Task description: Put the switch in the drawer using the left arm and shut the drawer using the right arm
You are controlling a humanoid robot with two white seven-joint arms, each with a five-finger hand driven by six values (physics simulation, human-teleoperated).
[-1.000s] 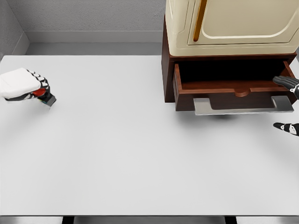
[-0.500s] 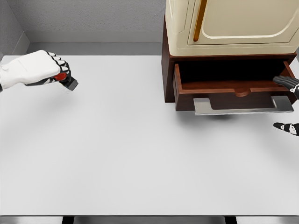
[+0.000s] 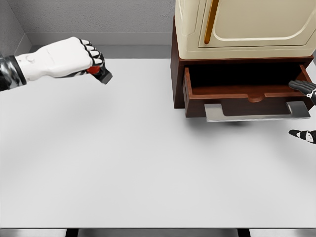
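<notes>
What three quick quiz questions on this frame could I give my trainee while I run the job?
1. True or false: the drawer is shut.
2. Which hand holds the switch?
3. The switch is: A) in the drawer, B) on the table, C) held above the table.

Key:
1. False; it stands open.
2. The left hand; of the right hand only fingertips show at the picture's edge.
3. C

Left arm enters from the upper left of the frame, forearm nearly level, the white left hand (image 3: pixel 66 58) curled into a fist with knuckles toward frame centre. Of the right hand (image 3: pixel 307 111), only dark fingertips (image 3: pixel 299 86) show at the right edge, spread apart.
</notes>
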